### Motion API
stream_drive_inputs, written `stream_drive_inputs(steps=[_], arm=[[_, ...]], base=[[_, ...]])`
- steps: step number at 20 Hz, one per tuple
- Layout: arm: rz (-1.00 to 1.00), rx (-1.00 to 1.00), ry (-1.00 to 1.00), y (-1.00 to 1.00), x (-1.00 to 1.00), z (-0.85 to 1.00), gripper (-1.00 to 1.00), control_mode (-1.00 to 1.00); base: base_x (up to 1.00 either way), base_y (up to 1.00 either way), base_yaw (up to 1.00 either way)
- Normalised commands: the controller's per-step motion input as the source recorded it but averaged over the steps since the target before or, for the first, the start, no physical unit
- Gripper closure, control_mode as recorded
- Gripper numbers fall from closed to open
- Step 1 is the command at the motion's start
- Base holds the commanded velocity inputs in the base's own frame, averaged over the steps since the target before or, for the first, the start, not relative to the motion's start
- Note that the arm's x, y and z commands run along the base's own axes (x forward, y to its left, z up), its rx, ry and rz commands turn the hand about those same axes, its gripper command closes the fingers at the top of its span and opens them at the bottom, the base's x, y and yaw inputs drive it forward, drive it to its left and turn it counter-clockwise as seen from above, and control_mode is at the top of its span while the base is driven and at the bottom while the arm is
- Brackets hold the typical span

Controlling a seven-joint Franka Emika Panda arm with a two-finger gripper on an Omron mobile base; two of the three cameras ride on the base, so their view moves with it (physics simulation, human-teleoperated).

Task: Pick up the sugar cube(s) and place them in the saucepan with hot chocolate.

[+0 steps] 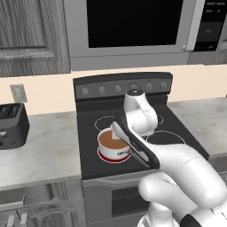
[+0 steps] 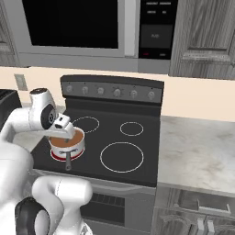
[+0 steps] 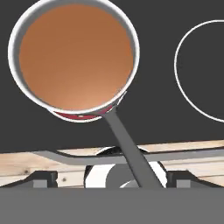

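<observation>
- Left base view: the saucepan [image 1: 113, 145] sits on the near-left burner of the black stove [image 1: 88, 133], at about 7 o'clock from the stovetop's middle, with brown hot chocolate inside and a red band at its base.
- The white arm [image 1: 177, 173] rises from 5 o'clock and bends over the pan; its hand hangs just above the pan's right rim, and the arm hides the gripper, so I cannot tell how its jaws stand.
- A dark toaster [image 1: 12, 126] stands on the pale desk [image 1: 44, 146] at 9 o'clock, well apart from the stove. A microwave [image 1: 133, 26] hangs above the stove at 12 o'clock.
- Right base view: the saucepan [image 2: 69, 146] is at 8 o'clock on the stovetop [image 2: 133, 156], its dark handle [image 2: 68, 162] pointing toward the front edge at 6 o'clock.
- The hand is directly over the pan's left half; the gripper is too small and hidden to judge.
- A large ring-marked burner [image 2: 122, 157] lies just right of the pan, at 3 o'clock from it.
- Hand view: the saucepan [image 3: 127, 26] sits at 11 o'clock, seen from straight above, brown liquid [image 3: 74, 54] smooth.
- Its handle [image 3: 127, 148] runs down toward 6 o'clock.
- Part of a white burner ring [image 3: 181, 83] curves at 3 o'clock.
- The sugar cube cannot be made out in these views.
</observation>
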Motion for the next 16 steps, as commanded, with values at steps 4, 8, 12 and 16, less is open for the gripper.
stream_drive_inputs(steps=[4, 8, 12, 16], arm=[[0.0, 0.0, 0.02, -0.87, -0.11, 0.32, -1.0, -1.0], [0.0, 0.0, 0.03, -0.92, 0.0, 0.25, -1.0, -1.0], [-0.02, 0.0, 0.02, -0.79, 0.15, 0.01, -1.0, -1.0], [-0.01, 0.05, 0.0, -0.52, 0.17, -0.19, -1.0, -1.0]], base=[[0.0, 0.0, 0.0], [0.0, 0.0, 0.0], [0.0, 0.0, 0.0], [0.0, 0.0, 0.0]])
